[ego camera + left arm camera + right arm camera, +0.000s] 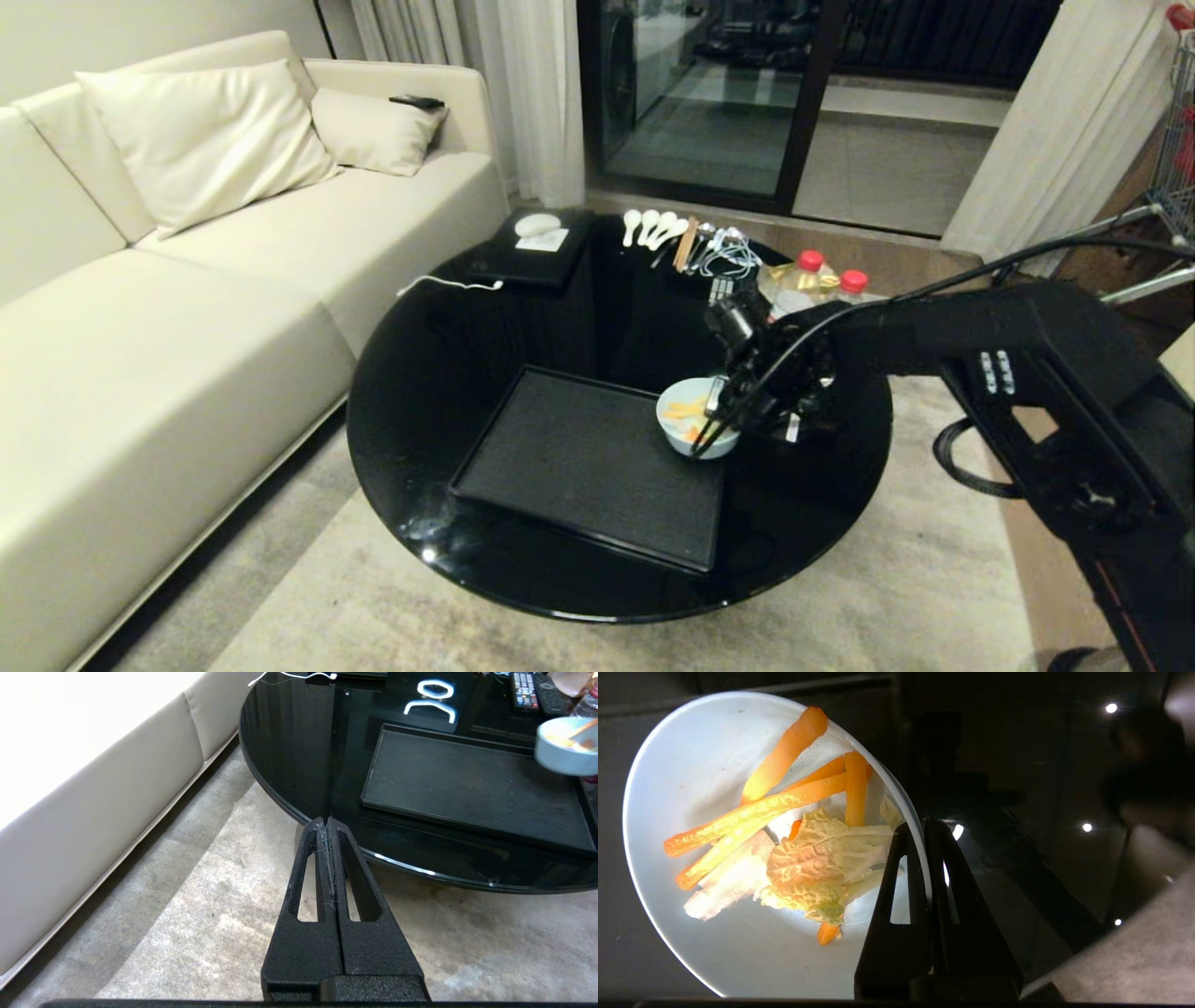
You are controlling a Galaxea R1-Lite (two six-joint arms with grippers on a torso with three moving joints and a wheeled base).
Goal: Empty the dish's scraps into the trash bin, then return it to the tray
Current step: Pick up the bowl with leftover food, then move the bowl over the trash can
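The dish [686, 431], a small pale bluish-white bowl, is at the right edge of the black tray [579, 467] and looks raised off it. My right gripper [715, 431] is shut on its rim, one finger inside and one outside. In the right wrist view the scraps [803, 858], orange strips and a pale leaf, lie inside the dish [714, 952], with the right gripper [920, 828] pinching the rim. My left gripper [327, 822] is shut and empty, parked over the rug by the table's near edge, with the dish [563, 753] and the tray [467, 784] beyond it. The trash bin is out of view.
The round black glass table [448, 317] carries white spoons [649, 224], two red-capped bottles [810, 271] and a flat black slab [532, 257] at the back. A cream sofa [187, 280] runs along the left. A pale rug lies under the table.
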